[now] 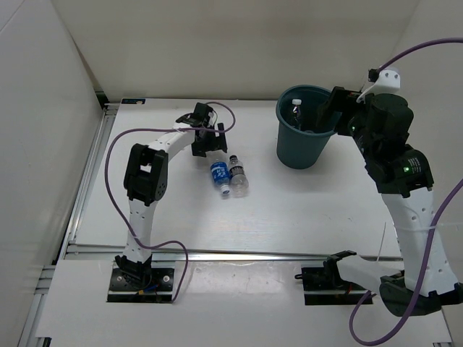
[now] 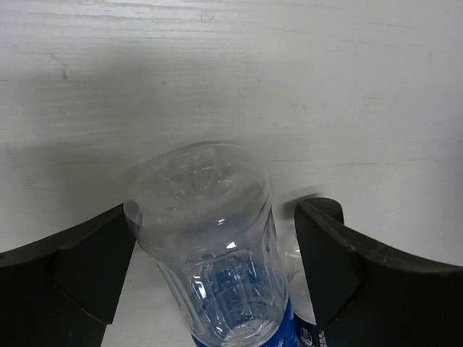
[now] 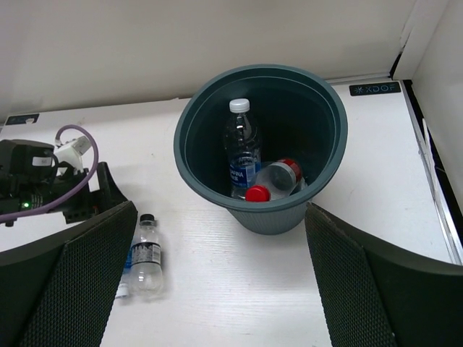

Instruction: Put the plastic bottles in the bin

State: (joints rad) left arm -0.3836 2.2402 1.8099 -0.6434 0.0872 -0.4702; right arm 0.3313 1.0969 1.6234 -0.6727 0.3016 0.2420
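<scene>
Though small, XDOF tag [image 3: 372, 88] near bin [image 3: 271, 215]

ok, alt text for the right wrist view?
A teal bin stands on the white table, holding a standing white-capped bottle and a lying red-capped bottle. A black-capped bottle lies on the table at image left, all framed by the open right gripper.

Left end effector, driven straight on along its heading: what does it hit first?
The blue-label bottle. Its clear base end already lies inside the open left end effector, with a gap on each side. The table is right beneath it. How much depth remains before contact is unclear from the wrist view.
</scene>
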